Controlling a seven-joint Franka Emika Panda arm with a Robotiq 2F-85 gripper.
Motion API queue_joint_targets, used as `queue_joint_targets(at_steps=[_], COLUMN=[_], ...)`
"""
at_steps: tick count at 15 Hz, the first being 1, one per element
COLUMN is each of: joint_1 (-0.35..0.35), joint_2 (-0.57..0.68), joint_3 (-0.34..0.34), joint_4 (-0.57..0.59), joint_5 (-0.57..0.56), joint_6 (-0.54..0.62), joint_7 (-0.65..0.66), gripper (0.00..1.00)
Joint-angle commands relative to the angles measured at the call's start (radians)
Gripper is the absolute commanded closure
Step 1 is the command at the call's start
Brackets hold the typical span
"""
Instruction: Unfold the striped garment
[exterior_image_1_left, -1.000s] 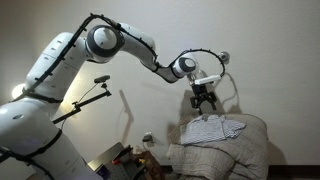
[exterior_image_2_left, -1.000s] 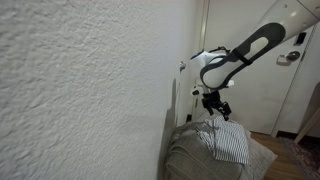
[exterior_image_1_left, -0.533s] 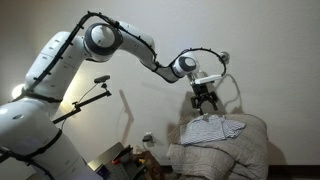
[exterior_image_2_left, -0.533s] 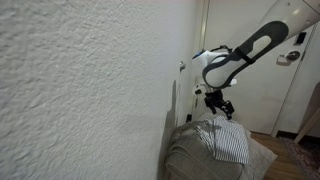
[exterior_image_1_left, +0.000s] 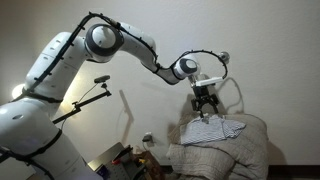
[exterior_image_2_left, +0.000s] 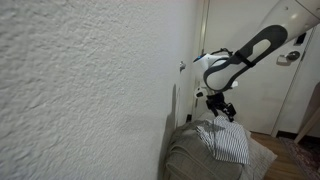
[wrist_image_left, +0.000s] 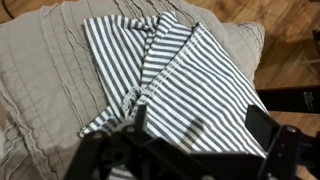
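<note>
The striped garment (wrist_image_left: 180, 75) lies folded on top of a beige lumpy cushion mound (wrist_image_left: 45, 70), white with thin dark stripes. In both exterior views the garment (exterior_image_1_left: 215, 128) (exterior_image_2_left: 232, 142) rests on the mound's top. My gripper (exterior_image_1_left: 204, 108) (exterior_image_2_left: 222, 110) hangs just above the garment, pointing down. In the wrist view the gripper (wrist_image_left: 198, 128) is open, one dark finger on each side of the folded cloth and nothing between them. It casts a small shadow on the stripes.
The beige mound (exterior_image_1_left: 235, 152) (exterior_image_2_left: 195, 155) stands against a textured white wall (exterior_image_2_left: 80, 90). A door (exterior_image_2_left: 255, 50) is behind the arm. A camera on a boom (exterior_image_1_left: 100, 80) and floor clutter (exterior_image_1_left: 130, 157) sit beside the mound. Wooden floor (wrist_image_left: 295, 25) shows past it.
The gripper has moved slightly sideways above the garment, still open. The garment has not moved.
</note>
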Motion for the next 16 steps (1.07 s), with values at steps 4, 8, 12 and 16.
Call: queue_joint_targets(at_steps=[4, 8, 12, 16], joint_1=[-0.009, -0.011, -0.01, -0.009], joint_2=[0.038, 0.055, 0.073, 0.084], joint_3=[0.004, 0.006, 0.005, 0.004], joint_4=[0.034, 0.056, 0.08, 0.093], joint_5=[-0.013, -0.014, -0.015, -0.016], joint_6=[-0.007, 0.017, 0.027, 0.032], joint_7=[-0.01, -0.012, -0.025, -0.028], gripper=[0.0, 0.0, 0.0, 0.0])
